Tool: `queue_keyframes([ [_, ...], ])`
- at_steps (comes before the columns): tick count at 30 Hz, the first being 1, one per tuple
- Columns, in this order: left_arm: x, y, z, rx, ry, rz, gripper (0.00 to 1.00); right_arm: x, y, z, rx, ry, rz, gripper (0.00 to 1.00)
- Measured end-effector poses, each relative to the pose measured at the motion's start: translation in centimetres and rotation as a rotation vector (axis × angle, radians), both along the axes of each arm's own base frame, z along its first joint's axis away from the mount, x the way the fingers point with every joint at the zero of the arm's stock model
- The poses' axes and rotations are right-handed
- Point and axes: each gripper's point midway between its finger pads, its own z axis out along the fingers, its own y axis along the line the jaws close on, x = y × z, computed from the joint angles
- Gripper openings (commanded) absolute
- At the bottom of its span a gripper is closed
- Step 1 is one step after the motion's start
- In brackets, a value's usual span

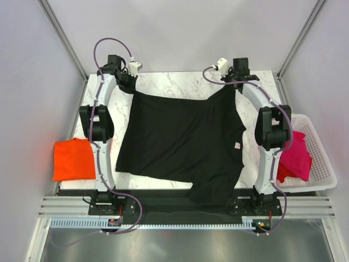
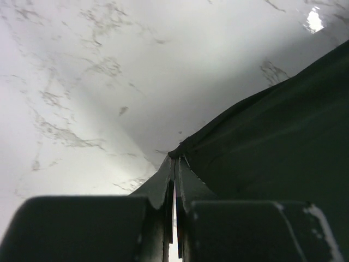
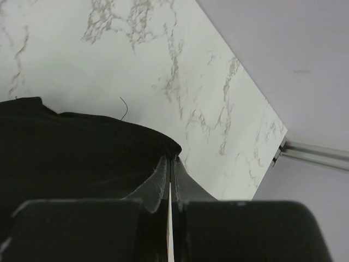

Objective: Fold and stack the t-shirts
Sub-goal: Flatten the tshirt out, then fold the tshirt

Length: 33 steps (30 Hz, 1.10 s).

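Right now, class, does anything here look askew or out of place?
The black t-shirt lies skewed: the left gripper and right gripper pinch its far corners, yet its near part spills over the table's near edge between the arm bases. The orange t-shirt overhangs the left edge.

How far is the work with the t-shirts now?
Done: the orange t-shirt lies folded at the left edge of the table. In hand: the black t-shirt is spread out, the left gripper and right gripper each shut on a far corner; no fold visible yet. Left: the magenta-pink t-shirt lies crumpled in the white basket, and nothing is stacked.
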Motion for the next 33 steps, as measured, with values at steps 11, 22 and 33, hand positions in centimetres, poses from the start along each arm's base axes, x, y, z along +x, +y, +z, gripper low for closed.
queue_keyframes([
  [11, 3.9, 1.1, 0.4, 0.032, -0.102, 0.057, 0.02, 8.5, 0.8, -1.1, -0.026, -0.131, -0.047, 0.0],
  [22, 4.6, 0.5, 1.3, 0.059, -0.161, 0.06, 0.02, 7.5, 0.9, -2.5, -0.023, -0.103, -0.055, 0.0],
  [33, 0.8, 0.8, 4.1, 0.092, -0.169, 0.006, 0.02, -0.6, 0.8, 2.7, -0.009, -0.072, -0.046, 0.0],
])
